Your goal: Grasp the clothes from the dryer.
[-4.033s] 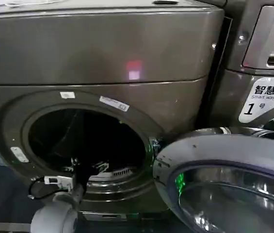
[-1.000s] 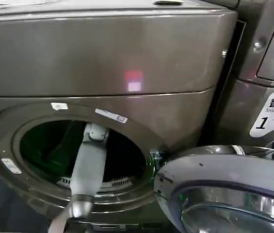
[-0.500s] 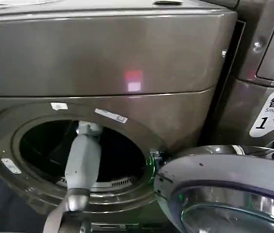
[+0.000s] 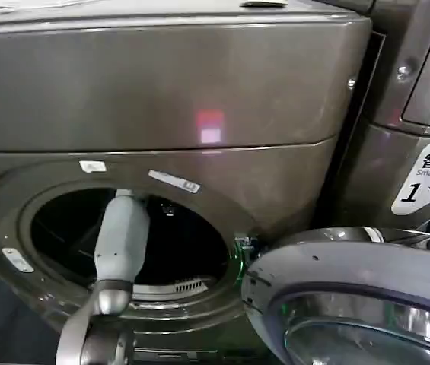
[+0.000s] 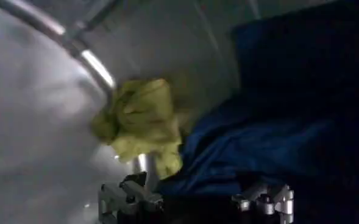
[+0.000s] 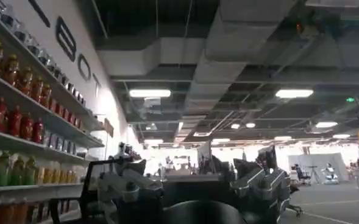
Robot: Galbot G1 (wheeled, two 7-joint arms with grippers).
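The dryer (image 4: 161, 91) is the big bronze-grey machine with its round porthole (image 4: 135, 239) open. My left arm (image 4: 119, 236) reaches through the porthole, and its gripper is hidden inside the drum in the head view. In the left wrist view the clothes (image 5: 139, 122), a crumpled yellow-green piece, lie against the shiny drum wall beside dark blue fabric (image 5: 258, 146). My left gripper (image 5: 194, 196) is open a short way from them, with the yellow-green piece ahead near one finger and nothing held. My right gripper (image 6: 191, 182) is open and empty, facing the room.
The dryer's round glass door (image 4: 351, 289) hangs open at the lower right, close to the porthole. Another machine (image 4: 420, 99) with a "1" sticker stands to the right. Shelves of bottles (image 6: 14, 122) show in the right wrist view.
Four seconds ago my left arm was low in front of the porthole; it now reaches into the drum. Over the last second its forearm has swung leftward in the opening.
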